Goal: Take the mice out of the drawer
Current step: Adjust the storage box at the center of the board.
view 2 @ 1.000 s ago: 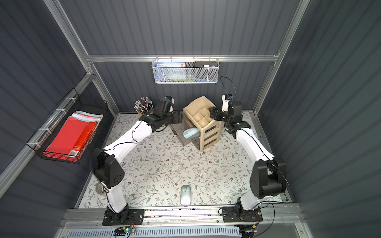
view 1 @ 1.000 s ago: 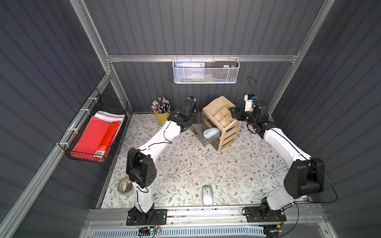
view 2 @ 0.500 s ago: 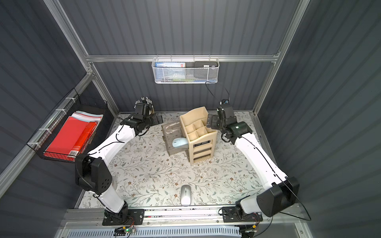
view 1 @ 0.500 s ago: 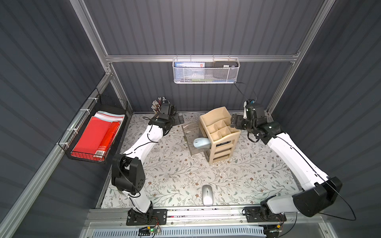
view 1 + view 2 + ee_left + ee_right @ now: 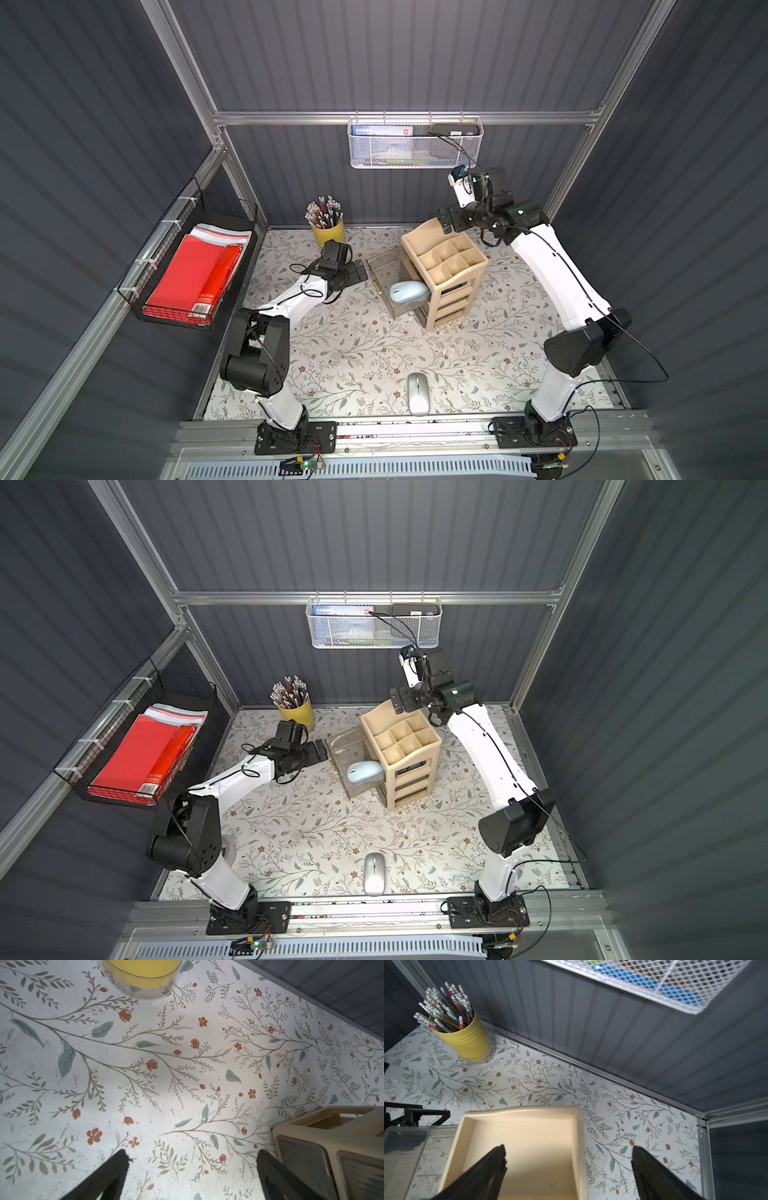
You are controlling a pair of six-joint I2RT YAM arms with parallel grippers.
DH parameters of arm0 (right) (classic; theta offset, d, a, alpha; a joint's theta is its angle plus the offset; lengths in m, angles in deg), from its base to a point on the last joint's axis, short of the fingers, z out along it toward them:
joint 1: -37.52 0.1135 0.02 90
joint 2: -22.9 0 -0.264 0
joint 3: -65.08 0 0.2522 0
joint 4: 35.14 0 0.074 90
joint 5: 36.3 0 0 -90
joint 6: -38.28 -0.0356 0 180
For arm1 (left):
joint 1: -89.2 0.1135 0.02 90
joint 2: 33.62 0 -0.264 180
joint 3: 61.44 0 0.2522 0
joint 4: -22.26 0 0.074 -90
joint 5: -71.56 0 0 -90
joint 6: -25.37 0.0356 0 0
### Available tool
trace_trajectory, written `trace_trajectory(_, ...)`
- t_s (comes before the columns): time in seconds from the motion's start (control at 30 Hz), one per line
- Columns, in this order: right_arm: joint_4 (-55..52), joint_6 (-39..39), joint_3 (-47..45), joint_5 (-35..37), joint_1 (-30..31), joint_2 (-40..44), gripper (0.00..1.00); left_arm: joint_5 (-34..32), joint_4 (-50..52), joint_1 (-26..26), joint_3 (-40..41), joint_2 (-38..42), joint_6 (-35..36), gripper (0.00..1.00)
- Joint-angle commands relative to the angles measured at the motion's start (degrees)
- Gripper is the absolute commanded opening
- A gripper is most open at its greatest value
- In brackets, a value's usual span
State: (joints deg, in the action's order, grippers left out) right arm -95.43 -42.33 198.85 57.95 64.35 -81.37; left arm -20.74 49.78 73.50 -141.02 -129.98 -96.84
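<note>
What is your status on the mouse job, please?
Left pincer open, empty, beside drawer; right pincer open over organizer. Pale blue mouse in open drawer; silver-white mouse out. Nothing blocking.

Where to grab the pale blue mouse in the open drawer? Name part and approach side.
Come from above: the clear drawer walls in its sides. Pinch the pale blue mouse across its narrow flanks, toward the end away from the beige organizer, which seems to overhang the other.

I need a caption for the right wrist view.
Open right pincer over an edge of the beige organizer, yellow pencil cup near the back wall.
</note>
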Motion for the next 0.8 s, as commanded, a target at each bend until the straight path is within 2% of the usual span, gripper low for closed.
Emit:
trace_trajectory(0.0, -5.2, 5.1, 0.5, -4.1, 0.1, -0.4, 0.99, -0.3, -1.4, 0.2, 1.0, 1.3, 1.2, 0.99)
trace_trajectory(0.07, -6.4, 9.7, -0.1, -7.7, 2.0, -0.3, 0.98, 1.0, -1.8, -0.2, 0.4, -1.3, 2.8, 0.99)
trace_trajectory(0.17, -6.1, 16.3, -2.1, -7.6, 6.7, 1.1, 0.99, 4.9, -3.3, -2.0, 1.6, -3.2, 3.7, 0.99)
trace_trajectory(0.33, -10.7, 18.9, 5.1, -13.8, 8.7, -0.8, 0.99, 6.6, -5.1, -2.8, 4.9, -5.8, 3.3, 0.99)
trace_trajectory(0.5, -12.5, 21.6, 5.5, -14.2, 11.3, -0.6, 0.99, 5.9, -4.5, -6.2, 5.8, -7.5, 3.5, 0.99)
trace_trajectory(0.63, -12.5, 23.3, 3.7, -12.9, 12.0, -0.7, 0.99, 8.6, -4.7, -10.1, 4.3, -5.8, 2.2, 0.99)
trace_trajectory(0.77, -12.3, 26.2, 2.2, -11.0, 12.5, -0.9, 0.99, 12.2, -5.6, -10.3, 1.6, -5.3, 2.5, 0.99)
